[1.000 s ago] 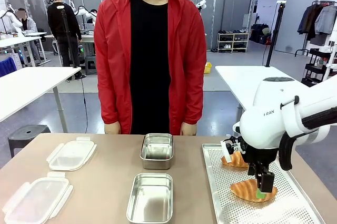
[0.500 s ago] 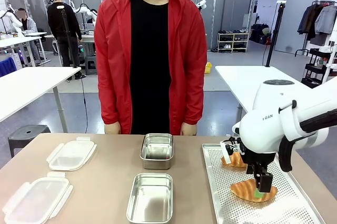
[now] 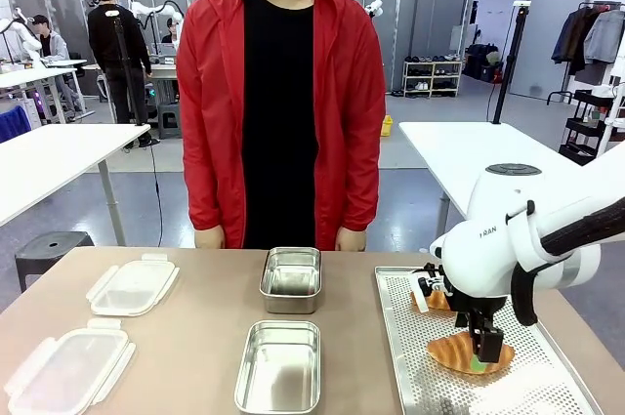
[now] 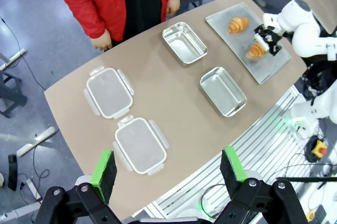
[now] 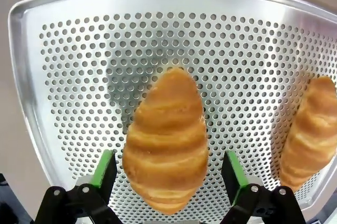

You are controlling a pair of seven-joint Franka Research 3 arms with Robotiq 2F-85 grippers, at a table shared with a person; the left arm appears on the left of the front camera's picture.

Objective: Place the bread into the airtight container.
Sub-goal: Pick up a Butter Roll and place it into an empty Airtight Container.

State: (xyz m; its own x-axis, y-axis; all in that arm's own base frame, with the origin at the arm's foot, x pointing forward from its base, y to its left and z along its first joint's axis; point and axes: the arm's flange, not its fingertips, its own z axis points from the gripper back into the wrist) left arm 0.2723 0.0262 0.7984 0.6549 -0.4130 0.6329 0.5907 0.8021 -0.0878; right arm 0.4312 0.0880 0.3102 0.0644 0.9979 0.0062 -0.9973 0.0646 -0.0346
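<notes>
Right gripper (image 5: pixel 168 156) open, pads either side of golden croissant (image 5: pixel 166 129) on perforated metal tray (image 5: pixel 68 76); second croissant (image 5: pixel 310 134) at 3 o'clock. Left gripper (image 4: pixel 168 155) wide open, empty. White right arm (image 3: pixel 508 229) lettering reads "FRAN".

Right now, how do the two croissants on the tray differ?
The near croissant sits between the right tool's open fingers, not yet gripped; the far croissant lies free beside it. The near croissant lies toward the robot's side of the tray, the far croissant toward the person's. Both look golden-brown.

The brown surface (image 3: pixel 195 337) carries two steel containers (image 3: pixel 291 278) (image 3: pixel 279 366) in the middle. Two clear lids (image 3: pixel 133 285) (image 3: pixel 66 368) lie left, a perforated tray (image 3: pixel 405 337) right.
</notes>
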